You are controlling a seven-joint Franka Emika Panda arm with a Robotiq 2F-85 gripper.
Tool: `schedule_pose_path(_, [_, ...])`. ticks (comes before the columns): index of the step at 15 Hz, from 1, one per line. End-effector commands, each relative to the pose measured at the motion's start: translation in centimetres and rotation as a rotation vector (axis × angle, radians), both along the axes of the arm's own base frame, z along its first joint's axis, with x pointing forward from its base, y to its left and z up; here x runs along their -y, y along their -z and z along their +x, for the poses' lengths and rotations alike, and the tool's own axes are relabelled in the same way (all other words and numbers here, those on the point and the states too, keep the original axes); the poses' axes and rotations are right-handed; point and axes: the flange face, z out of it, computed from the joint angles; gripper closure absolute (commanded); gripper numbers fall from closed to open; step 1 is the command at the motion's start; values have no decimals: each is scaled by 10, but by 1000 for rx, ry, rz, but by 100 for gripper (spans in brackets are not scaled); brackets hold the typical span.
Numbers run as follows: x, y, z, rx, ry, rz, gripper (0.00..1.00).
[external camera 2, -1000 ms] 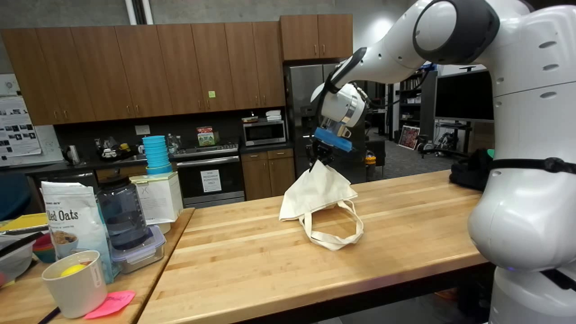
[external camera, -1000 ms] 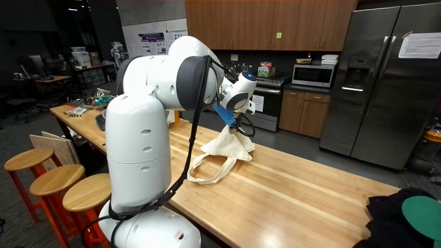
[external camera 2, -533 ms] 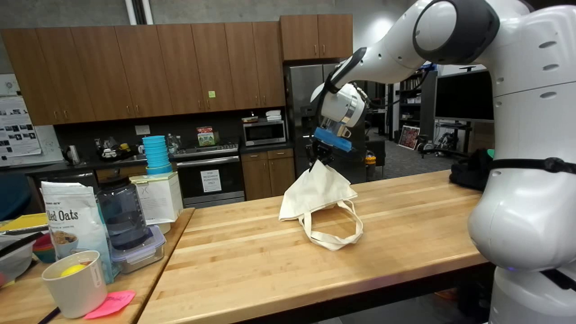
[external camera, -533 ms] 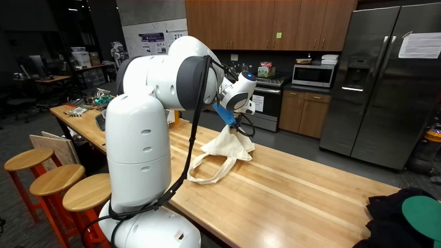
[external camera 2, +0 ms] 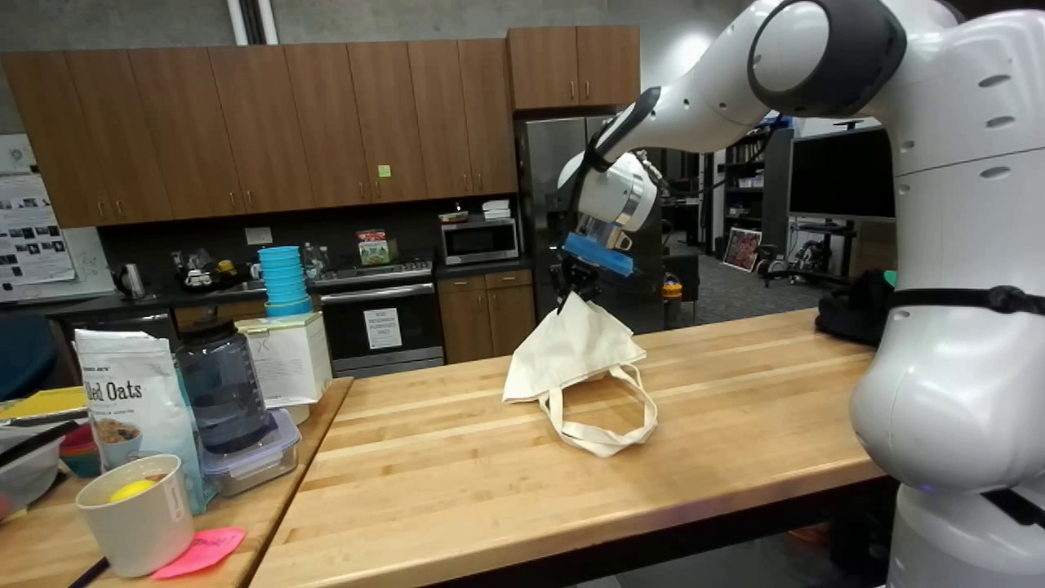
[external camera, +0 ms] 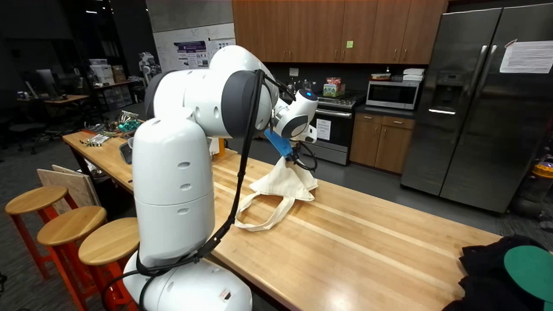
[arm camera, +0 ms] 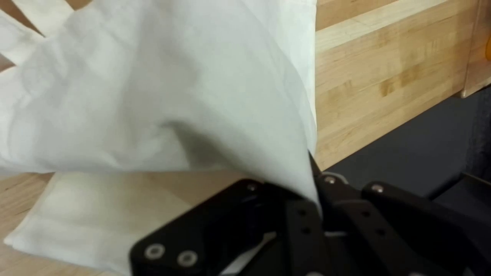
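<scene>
Got the gripper (external camera 2: 568, 299) clenched on a cream cloth bag (external camera 2: 571, 351), pinching it up into a peak over the wooden surface (external camera 2: 441, 490), with the handles (external camera 2: 600, 443) loose on the near side. Sitting a touch farther left than a moment ago in both exterior views, bag included, so probably a solid hold, dragging the cloth along instead of losing it. Way off left in an exterior view: beige cup (external camera 2: 139, 531) nearest, then oats pouch (external camera 2: 139, 396) and dark jug (external camera 2: 220, 400). Far back, a stove (external camera 2: 420, 314).
</scene>
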Motion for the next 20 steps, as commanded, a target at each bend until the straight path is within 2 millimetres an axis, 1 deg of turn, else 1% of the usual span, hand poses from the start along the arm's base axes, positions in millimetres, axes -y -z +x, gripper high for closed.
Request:
schedule_pose_path(1, [-9,-5,4,0,8,-20,99])
schedule_pose_path(14, [-51,5,1,-20,-62,-73,99])
schedule_pose_path(20, [-52,5,3,-26,-66,-74,99])
